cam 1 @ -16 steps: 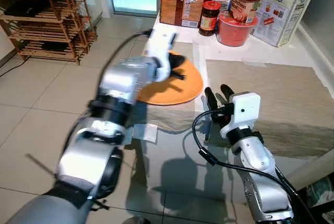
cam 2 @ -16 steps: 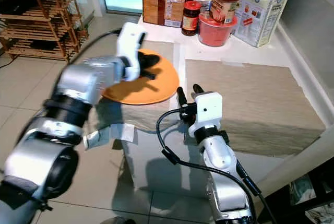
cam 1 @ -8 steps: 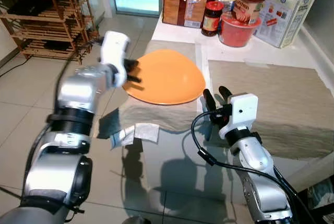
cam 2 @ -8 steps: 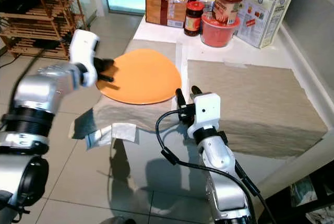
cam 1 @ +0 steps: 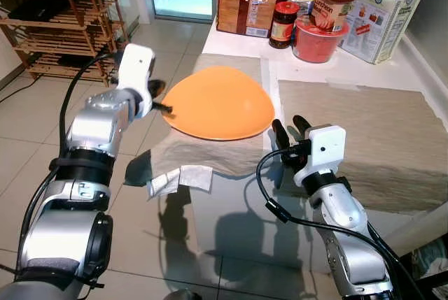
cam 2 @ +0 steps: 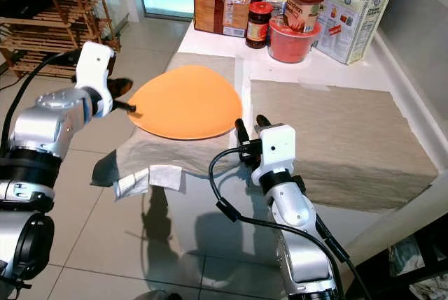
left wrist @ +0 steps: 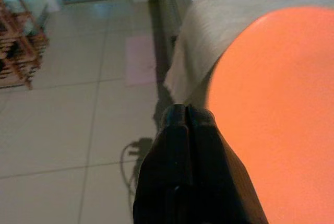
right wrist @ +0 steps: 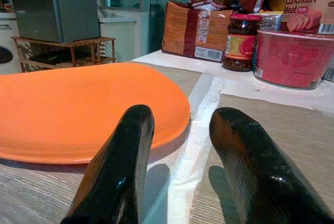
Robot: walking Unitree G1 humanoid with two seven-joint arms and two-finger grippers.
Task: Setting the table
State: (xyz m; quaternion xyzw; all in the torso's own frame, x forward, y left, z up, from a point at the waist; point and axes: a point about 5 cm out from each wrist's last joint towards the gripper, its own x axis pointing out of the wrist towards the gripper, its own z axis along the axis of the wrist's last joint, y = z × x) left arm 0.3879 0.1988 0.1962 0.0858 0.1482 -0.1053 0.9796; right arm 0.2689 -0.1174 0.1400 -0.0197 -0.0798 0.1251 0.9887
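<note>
Left eye view: orange plate (cam 1: 220, 103) lies on the left placemat (cam 1: 210, 150) at the table's left edge, left gripper (cam 1: 162, 106) just off its left rim with fingers pressed together, right gripper (cam 1: 288, 131) at its near right, fingers apart
</note>
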